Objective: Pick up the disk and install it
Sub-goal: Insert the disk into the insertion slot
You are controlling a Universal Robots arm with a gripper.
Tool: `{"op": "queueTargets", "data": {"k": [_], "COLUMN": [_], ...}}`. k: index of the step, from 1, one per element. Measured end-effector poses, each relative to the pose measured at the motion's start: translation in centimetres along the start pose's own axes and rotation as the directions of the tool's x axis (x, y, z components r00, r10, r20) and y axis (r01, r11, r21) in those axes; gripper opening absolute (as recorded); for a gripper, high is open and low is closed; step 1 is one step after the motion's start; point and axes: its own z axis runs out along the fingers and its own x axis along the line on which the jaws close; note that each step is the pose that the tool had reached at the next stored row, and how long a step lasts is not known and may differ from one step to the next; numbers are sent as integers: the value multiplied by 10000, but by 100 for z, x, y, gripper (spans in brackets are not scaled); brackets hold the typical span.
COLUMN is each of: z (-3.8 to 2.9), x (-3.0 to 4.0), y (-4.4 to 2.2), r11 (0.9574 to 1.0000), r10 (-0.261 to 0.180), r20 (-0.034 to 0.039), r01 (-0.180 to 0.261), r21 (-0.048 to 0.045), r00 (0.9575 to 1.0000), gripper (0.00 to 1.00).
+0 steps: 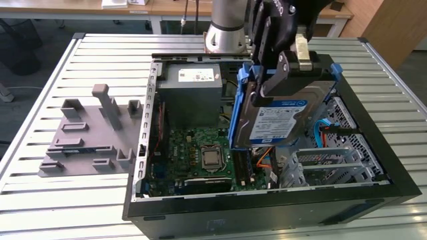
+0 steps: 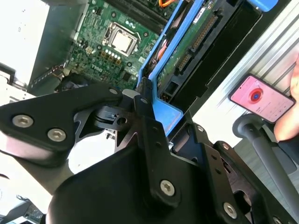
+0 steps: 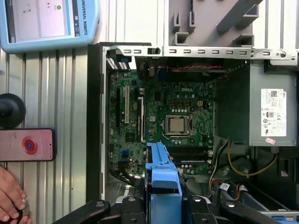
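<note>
Bright, even light — metal box [image 2: 23, 42] glares white in the second wrist view.

One disk [image 1: 283, 117], one computer case [image 1: 267, 210], one phone [image 3: 25, 144]

The flat rectangular silver disk [image 1: 280, 120] has a smooth metal body, a glossy white-and-blue paper label and a smooth blue plastic carrier frame along its edges. The matt black gripper [image 1: 293, 75] clamped on it shows bright metal screw heads in the second wrist view. The open black computer case [image 1: 267, 212] has matt walls and bare perforated sheet metal inside. At the exterior view's left, a grey matt plastic fixture [image 1: 87, 145] rests on the ribbed, satin silver metal table [image 1: 40, 200]. The grey metal power supply box [image 1: 190, 95] bears a white paper sticker.
</note>
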Motion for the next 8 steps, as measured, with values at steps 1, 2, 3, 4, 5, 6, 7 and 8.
{"op": "queueTargets", "data": {"k": [1, 2, 3, 4, 5, 6, 7, 8], "z": [0, 2, 5, 8, 10, 13, 18, 24], "x": [4, 14, 36, 68, 97, 117, 128, 132], "y": [-14, -17, -16, -16, -17, -16, -18, -24], "r11": [10000, 10000, 10000, 10000, 10000, 10000, 10000, 10000], "r10": [-1, -1, -1, 0, -1, 0, -1, -1], "r20": [0, -1, 0, 0, -1, -1, 1, 3], "r01": [1, 1, 1, 0, 1, 0, 1, 1], "r21": [0, -1, 0, 0, 0, 0, 0, 0], "r00": [10000, 10000, 10000, 10000, 10000, 10000, 10000, 10000], "gripper": [36, 36, 36, 36, 36, 36, 36, 36]}}
